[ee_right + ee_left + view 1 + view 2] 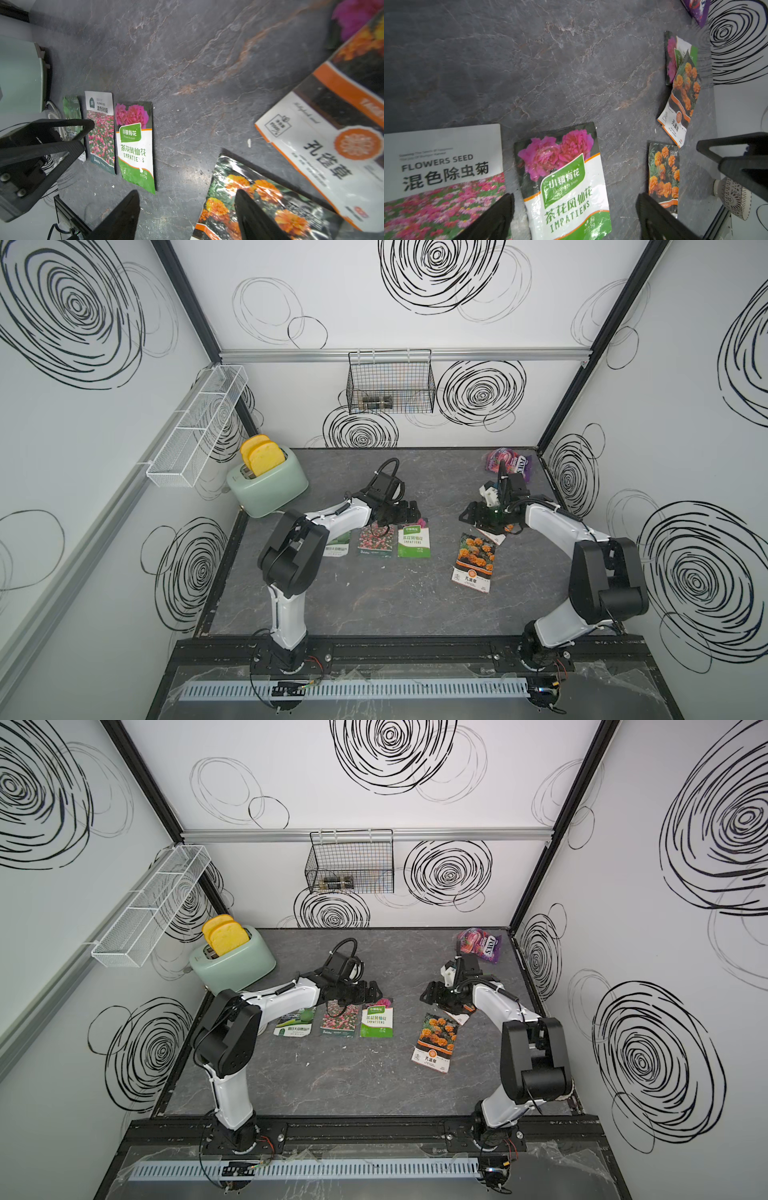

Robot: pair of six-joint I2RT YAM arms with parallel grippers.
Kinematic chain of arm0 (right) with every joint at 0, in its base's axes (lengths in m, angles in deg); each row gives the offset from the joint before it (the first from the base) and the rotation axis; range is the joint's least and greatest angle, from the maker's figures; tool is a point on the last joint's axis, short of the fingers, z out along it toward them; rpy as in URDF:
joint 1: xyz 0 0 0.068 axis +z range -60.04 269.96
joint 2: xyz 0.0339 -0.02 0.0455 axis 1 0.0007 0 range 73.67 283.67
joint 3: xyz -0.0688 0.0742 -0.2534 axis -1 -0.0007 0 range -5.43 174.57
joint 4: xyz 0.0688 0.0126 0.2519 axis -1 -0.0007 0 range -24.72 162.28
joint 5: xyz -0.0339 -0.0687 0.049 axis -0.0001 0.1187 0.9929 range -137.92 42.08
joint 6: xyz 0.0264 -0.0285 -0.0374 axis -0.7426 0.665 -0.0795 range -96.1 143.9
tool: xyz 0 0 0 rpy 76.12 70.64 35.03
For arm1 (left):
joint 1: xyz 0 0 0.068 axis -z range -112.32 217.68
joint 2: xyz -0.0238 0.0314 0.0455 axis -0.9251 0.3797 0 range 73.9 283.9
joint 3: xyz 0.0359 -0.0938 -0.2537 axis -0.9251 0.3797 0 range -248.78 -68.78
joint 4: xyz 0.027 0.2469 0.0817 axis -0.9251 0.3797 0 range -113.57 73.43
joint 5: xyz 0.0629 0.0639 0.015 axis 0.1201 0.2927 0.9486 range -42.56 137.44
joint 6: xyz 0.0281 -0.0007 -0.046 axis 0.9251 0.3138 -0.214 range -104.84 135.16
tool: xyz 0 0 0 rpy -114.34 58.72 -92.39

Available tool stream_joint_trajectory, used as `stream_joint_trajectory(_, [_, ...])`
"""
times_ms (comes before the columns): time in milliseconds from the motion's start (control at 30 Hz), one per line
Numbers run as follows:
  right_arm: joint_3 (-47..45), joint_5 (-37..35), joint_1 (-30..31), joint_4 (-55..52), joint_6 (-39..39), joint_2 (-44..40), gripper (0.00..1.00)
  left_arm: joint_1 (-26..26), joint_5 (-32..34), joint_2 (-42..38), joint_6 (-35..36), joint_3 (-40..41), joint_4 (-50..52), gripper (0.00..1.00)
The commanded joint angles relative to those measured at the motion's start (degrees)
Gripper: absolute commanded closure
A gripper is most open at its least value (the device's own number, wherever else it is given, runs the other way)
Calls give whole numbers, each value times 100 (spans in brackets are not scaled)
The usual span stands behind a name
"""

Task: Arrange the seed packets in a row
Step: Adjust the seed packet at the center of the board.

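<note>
"One surface under everything?" asks Mia.

"Yes," says Tom, "one flat, dark grey tabletop [374,614] veined like marble. The biggest thing on it is one boxy, smooth mint-green toaster [274,489] at the far left corner, with two yellow toast slices [259,460] standing in its slots. One crinkly purple-pink candy bag [509,460] lies at the far right corner."

"And what needs arranging?"

"Six flat, glossy rectangular seed packets [376,1021]: two marigold, two impatiens, one flower-field, one dark green. Three lie side by side mid-table, long axes running near to far, tops toward the back wall [291,406]. They are one dark green packet [295,1025] partly under the left arm [291,547], one white-topped pink flower-field packet [376,541] and one green-and-white impatiens packet [413,541]. Well right of them one orange marigold packet [473,562] lies alone, long axis near to far too, its top tipped slightly rightward. Just behind it a second marigold packet [681,97] lies askew across a second pink-on-green impatiens packet [671,54], overlapping it."

"The tools?"

"Two black grippers. The left gripper [575,196] hangs over the row's impatiens packet, fingers spread wide, gripping nothing. The right gripper [187,191] is spread too and empty. One finger [255,218] is above the lone marigold packet's upper part, and whether it touches I cannot tell."
</note>
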Motion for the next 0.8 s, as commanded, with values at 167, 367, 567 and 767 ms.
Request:
stream_joint_trajectory(167, [19,89,-416,-208,103,-131,26,-192,-313,498,310,-359,-264,4])
stream_joint_trajectory(367, [-31,72,-434,-202,113,-129,26,-371,-409,649,388,-374,-296,4])
stream_joint_trajectory(567, [-42,85,-442,-168,111,-85,26,-438,-432,764,415,-471,-281,4])
stream_joint_trajectory(767, [-13,94,-443,-176,129,-33,26,-483,-419,796,423,-436,-277,4])
